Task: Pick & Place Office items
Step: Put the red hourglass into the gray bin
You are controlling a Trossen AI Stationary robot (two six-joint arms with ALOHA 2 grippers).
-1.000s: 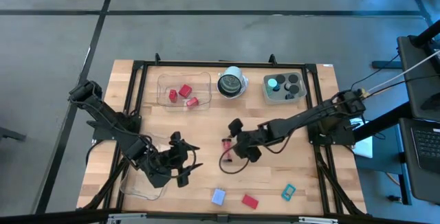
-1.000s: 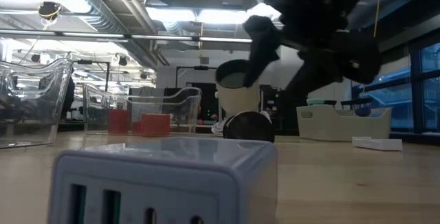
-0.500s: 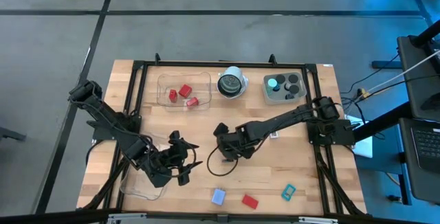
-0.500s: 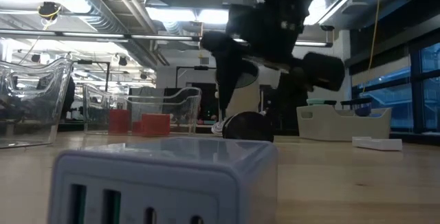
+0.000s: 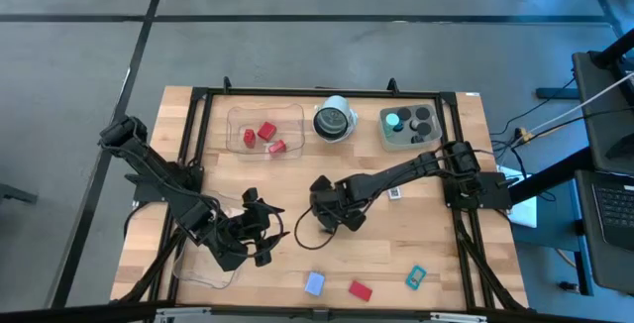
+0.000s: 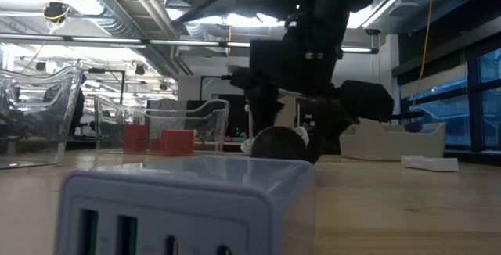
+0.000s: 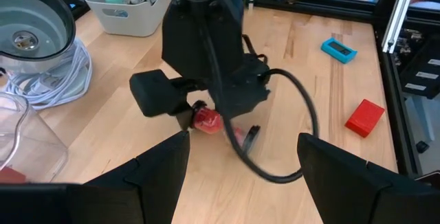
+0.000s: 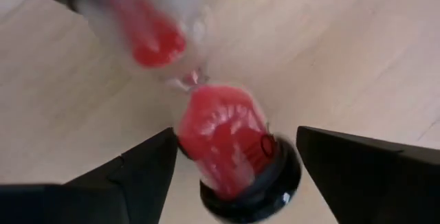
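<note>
On the wood at mid-table lies a clear sand timer with red sand and black end caps. My right gripper point(image 5: 322, 208) points steeply down over it, open, one finger on each side of the timer. My left gripper point(image 5: 260, 240) hovers open at the near left with nothing between its fingers, facing the right gripper. Loose office items lie near the front edge: a pale-blue rectangle point(image 5: 314, 282), a red block point(image 5: 360, 289) and a teal rectangle point(image 5: 414, 277). My right gripper comes at the timer from above, its fingers slanting down and standing close on either side of it. The timer lies on the table. Whether the fingers touch it, I cannot tell.
At the back stand a clear tray point(image 5: 238, 125) with red blocks, a round white-rimmed object point(image 5: 335, 120) and a grey bin point(image 5: 386, 135) with black cylinders and a teal cap. Another clear tray point(image 5: 203, 266) sits at the near left, by my left arm.
My right gripper has gone toward the table's left edge and down, tipping to point more steeply at the table, and now stands over the timer. The timer has stayed on the table.
</note>
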